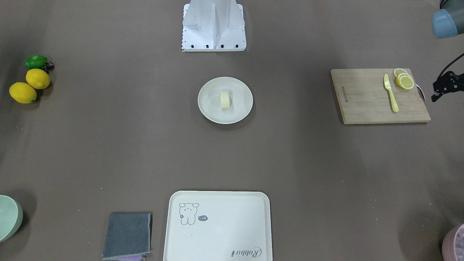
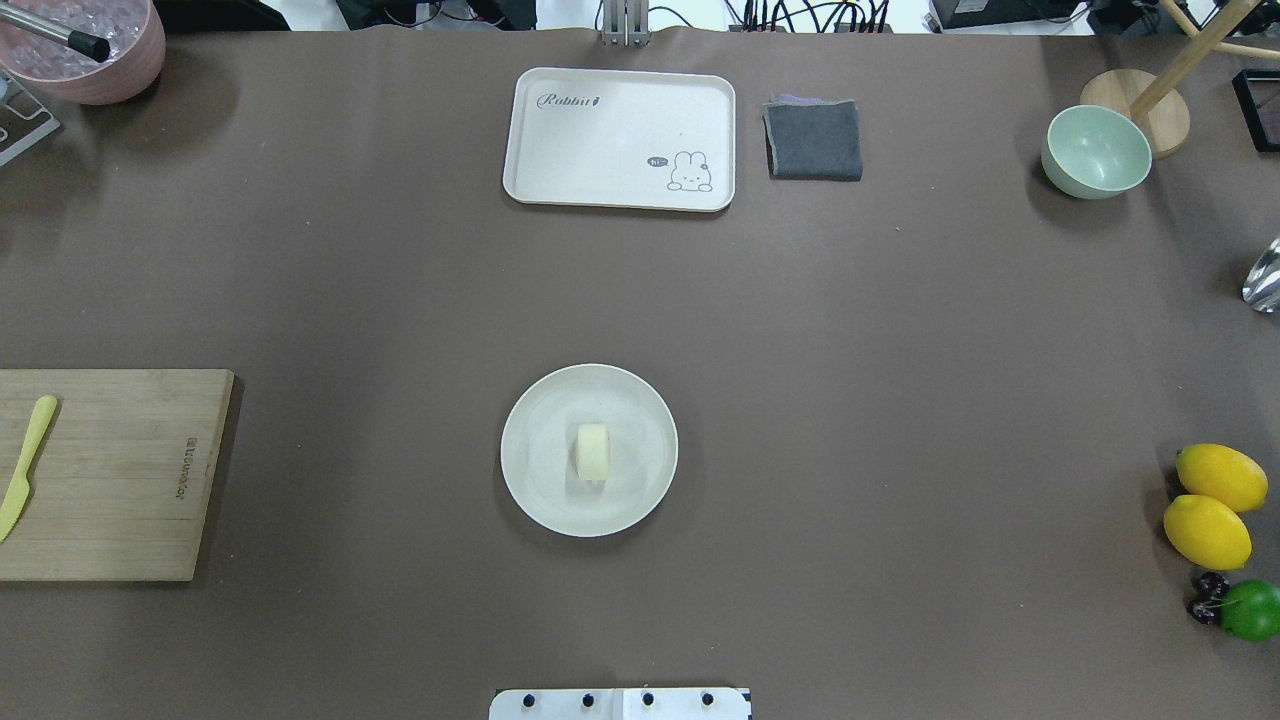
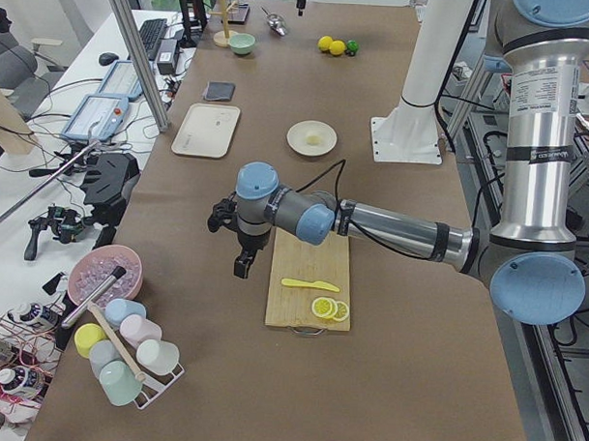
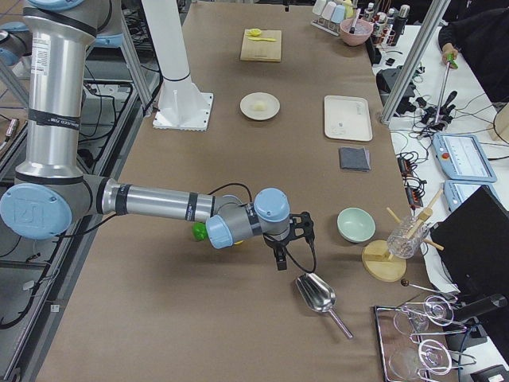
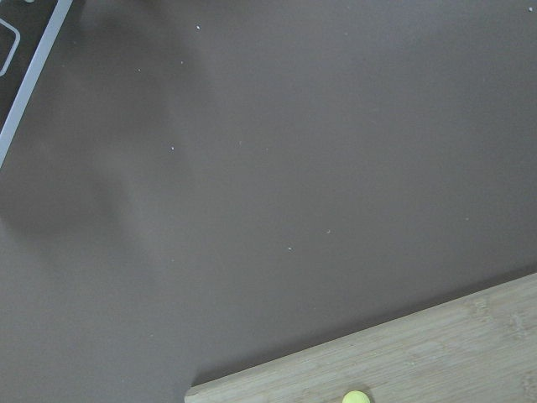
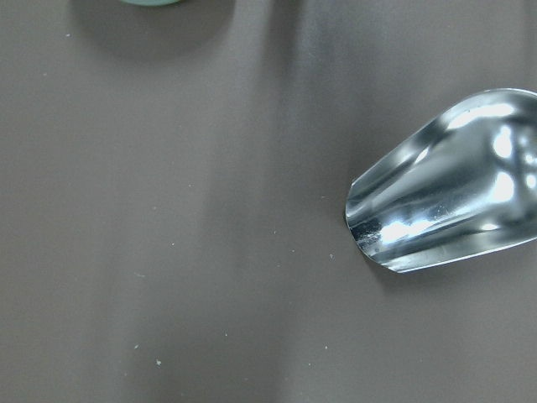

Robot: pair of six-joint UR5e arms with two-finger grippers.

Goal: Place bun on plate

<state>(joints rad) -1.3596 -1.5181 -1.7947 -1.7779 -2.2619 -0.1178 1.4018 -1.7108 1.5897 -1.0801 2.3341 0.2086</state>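
We are finding the bun (image 2: pixel 592 451) lying centred on the plate (image 2: pixel 540 500), the cutting board (image 2: pixel 120 480) at its nine o'clock overhead. We cannot tell whether the left claw (image 3: pixel 242 267) or the right claw (image 4: pixel 278 260) is gaping.

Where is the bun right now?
In the overhead view the bun sits in the middle of the plate, at the centre of the table, between the robot's base mount and the rabbit-print tray.
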